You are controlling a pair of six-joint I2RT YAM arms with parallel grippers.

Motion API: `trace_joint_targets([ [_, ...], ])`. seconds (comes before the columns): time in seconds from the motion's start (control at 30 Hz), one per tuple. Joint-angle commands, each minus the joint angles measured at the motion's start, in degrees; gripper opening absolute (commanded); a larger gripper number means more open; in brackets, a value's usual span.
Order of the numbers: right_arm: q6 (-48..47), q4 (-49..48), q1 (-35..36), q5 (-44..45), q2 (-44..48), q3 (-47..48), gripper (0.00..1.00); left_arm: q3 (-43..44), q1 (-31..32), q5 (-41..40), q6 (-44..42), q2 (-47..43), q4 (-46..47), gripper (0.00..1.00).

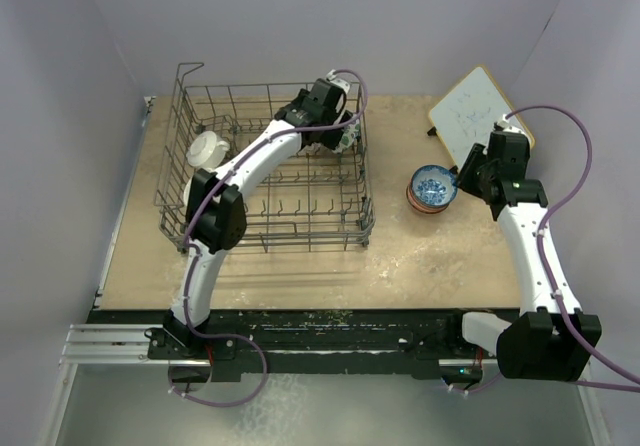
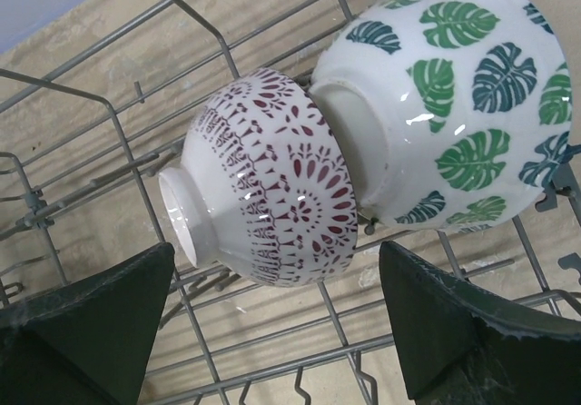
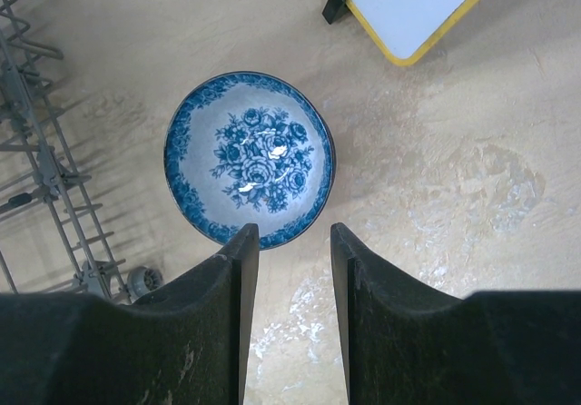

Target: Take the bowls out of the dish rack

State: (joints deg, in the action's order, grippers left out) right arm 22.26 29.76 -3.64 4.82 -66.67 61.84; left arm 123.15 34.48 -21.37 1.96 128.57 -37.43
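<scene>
In the dish rack [image 1: 260,231] our spread left gripper [image 2: 277,246] may dislodge the touching leaf-print bowl [image 2: 454,105]; right gripper [image 3: 292,232] parted, empty.

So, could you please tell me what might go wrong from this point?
1. The purple-patterned bowl leans against the green leaf bowl; lifting one may tip the other inside the dish rack.
2. The open left pincer sits among the rack wires and could snag one.
3. The open right pincer hovers at the rim of the blue bowl, which sits on a red-orange bowl; a nudge might shift the stack.
</scene>
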Motion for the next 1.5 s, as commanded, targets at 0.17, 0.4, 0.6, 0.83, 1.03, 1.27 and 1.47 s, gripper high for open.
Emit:
trace_joint_targets([
  [0.17, -1.13, -0.55, 0.12, -0.71, 1.11, -0.54, 0.40, 5.06, -1.67, 2.30, 1.79, -0.64, -0.63, 0.97],
  [0.4, -1.51, 0.12, 0.12, -0.14, 1.55, -0.40, 0.40, 5.82, -2.30, 4.62, 2.44, 0.94, -1.19, 0.93],
  [0.6, -1.34, -0.01, 0.12, -0.95, 1.65, -0.60, 0.40, 5.00, -2.66, 6.45, 4.27, 1.94, -1.98, 0.88],
  [0.83, -1.38, 0.06, 0.12, -0.93, 1.98, -0.96, 0.40, 3.60, -2.75, 5.77, 5.29, 1.25, -1.93, 0.75],
  [1.03, -0.95, -0.27, 0.12, -2.62, 2.00, -1.17, 0.40, 3.93, -1.53, 2.43, 3.64, -0.12, -1.49, 0.66],
  [1.27, -0.79, -0.37, 0.15, -3.23, 2.35, -1.35, 0.40, 7.35, -0.34, -0.49, 1.53, -1.23, -3.16, 0.54],
  [1.47, -0.79, -0.32, 0.12, -3.41, 2.51, -1.55, 0.40, 9.68, -0.30, -1.79, 0.77, -2.50, -4.14, 0.54],
])
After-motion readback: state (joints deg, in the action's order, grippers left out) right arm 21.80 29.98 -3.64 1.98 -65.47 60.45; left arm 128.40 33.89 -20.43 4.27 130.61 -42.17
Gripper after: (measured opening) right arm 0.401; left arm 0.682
